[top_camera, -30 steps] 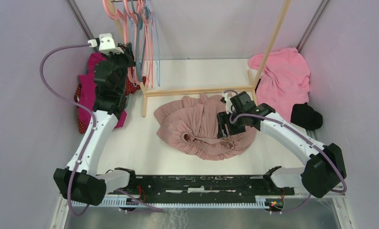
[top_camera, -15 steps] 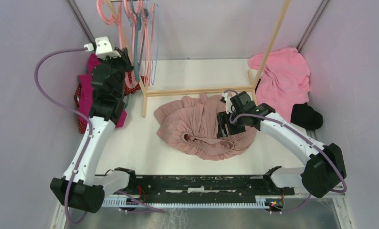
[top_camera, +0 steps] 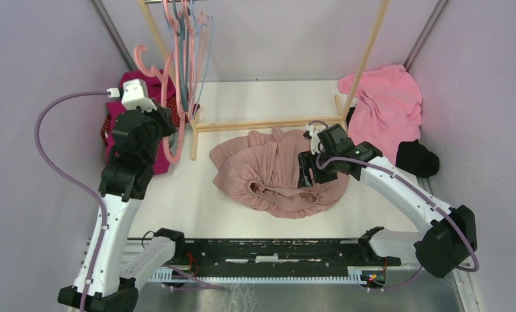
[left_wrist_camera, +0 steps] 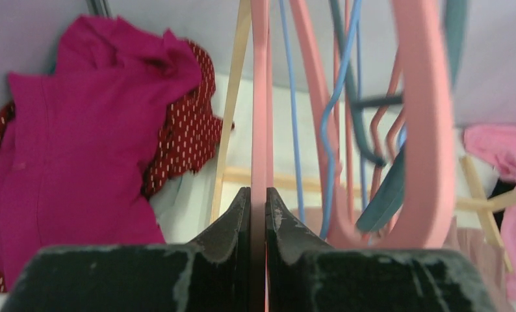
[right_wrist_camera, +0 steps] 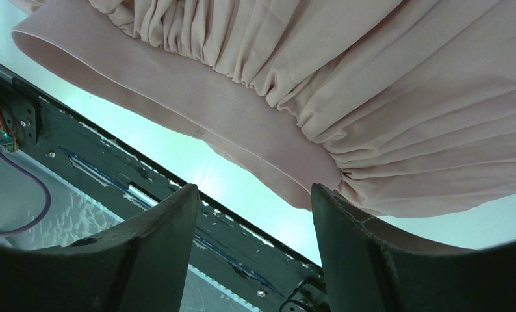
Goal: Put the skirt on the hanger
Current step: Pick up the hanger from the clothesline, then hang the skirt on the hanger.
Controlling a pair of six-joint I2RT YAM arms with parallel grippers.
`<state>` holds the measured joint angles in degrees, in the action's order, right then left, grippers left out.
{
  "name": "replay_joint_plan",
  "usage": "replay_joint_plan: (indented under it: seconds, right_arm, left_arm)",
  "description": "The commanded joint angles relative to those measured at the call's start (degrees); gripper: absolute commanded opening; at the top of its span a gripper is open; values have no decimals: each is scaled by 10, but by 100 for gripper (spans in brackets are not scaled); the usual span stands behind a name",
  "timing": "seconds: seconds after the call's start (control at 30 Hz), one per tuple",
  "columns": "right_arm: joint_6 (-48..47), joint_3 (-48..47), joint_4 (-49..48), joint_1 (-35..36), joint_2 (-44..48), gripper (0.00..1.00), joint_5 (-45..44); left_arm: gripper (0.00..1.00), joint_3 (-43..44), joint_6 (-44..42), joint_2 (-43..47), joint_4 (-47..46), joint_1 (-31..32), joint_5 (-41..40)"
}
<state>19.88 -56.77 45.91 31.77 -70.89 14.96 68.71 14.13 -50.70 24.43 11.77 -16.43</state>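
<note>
The white bench point(top_camera: 177, 195) carries a light wooden rack point(top_camera: 268, 123) at the back, its base bar lying across the bench and its posts rising out of view.

The skirt point(top_camera: 268, 172) lies crumpled in the middle of the bench, just in front of that base bar. It is dusty-pink soft cloth, finely pleated, gathered into a smooth flat waistband that faces the arms' bases.

The right arm point(top_camera: 398, 188) reaches in over the skirt's right side. The right jaws stand wide apart and hold nothing. In the right wrist view the pleats and waistband fill the space beyond the two dark fingers point(right_wrist_camera: 372, 247), and the waistband's edge runs close to one of them. Whether they touch the cloth cannot be told.

The left arm point(top_camera: 116, 201) is raised at the rack's left end, well apart from the skirt. The left jaws are clamped together on a thin straight bar of the pink hanger point(left_wrist_camera: 260, 97), a smooth plastic one with a curved hook, hanging tilted beside the rack's left post.

A rumpled pink cloth point(top_camera: 388, 104) lies at the far right corner. A magenta garment point(left_wrist_camera: 80, 130) sits heaped at the far left over red white-dotted fabric point(left_wrist_camera: 184, 123).

More thin hangers point(top_camera: 187, 39), pink, blue and teal, hang from the rack. A small black bundle point(top_camera: 416, 158) lies by the right wall.
</note>
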Motion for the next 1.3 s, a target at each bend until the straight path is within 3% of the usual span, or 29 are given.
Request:
replay_joint_plan:
  seconds: [0.0, 0.37, 0.47, 0.8, 1.1, 1.27]
  right_arm:
    - [10, -25, 5, 0, 18, 70, -10]
    - [34, 4, -2, 2, 29, 69, -33]
    - [42, 17, -6, 2, 37, 69, -40]
    - [31, 13, 5, 21, 52, 68, -74]
    - [-13, -65, -22, 112, -20, 66, -140]
    - [-9, -50, -31, 123, -27, 66, -187]
  left_arm:
    - [3, 1, 61, 24, 173, -2, 26]
    - [3, 49, 62, 68, 373, 2, 114]
    - [3, 41, 96, 90, 385, 50, 143]
    - [3, -32, 188, 189, 315, 55, 370]
    - [3, 38, 244, 224, 440, 51, 404]
    - [3, 41, 275, 247, 493, 34, 455]
